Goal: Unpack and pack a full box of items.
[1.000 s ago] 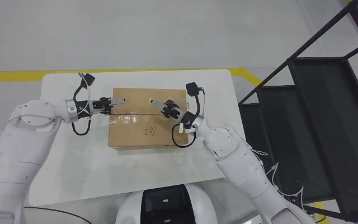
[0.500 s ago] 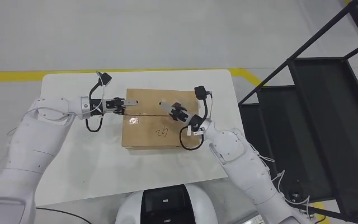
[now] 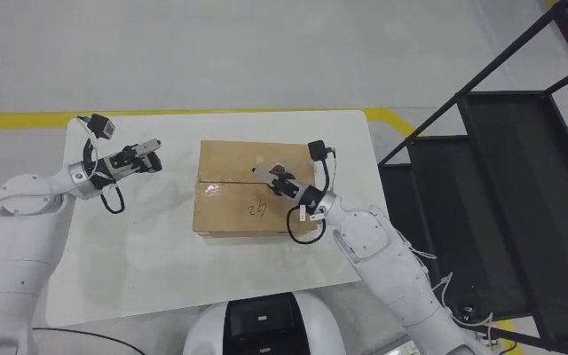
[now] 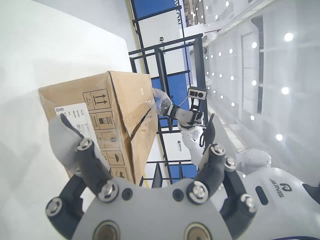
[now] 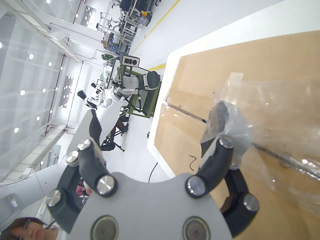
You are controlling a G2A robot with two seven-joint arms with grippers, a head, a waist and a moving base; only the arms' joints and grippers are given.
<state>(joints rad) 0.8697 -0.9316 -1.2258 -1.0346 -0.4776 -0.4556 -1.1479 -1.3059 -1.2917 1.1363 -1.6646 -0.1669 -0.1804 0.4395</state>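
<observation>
Sitting on table (image 3: 133, 257), one closed box (image 3: 232, 200); left tool (image 3: 152, 153), right tool (image 3: 269, 170) both released.

Room bright, evenly lit. Light from overhead: rows of round ceiling lamps (image 4: 288, 36) bloom into white spots in both wrist views. White tabletop (image 3: 133, 257) close to washed out, little surface detail. Only soft, faint shadow along base of box (image 3: 251, 186). Small glints on crumpled clear tape (image 5: 270, 106) over box top. Wrist views bulge strongly at edges; bars of black rack (image 4: 161, 76) bow. Top view straight, flat.
</observation>
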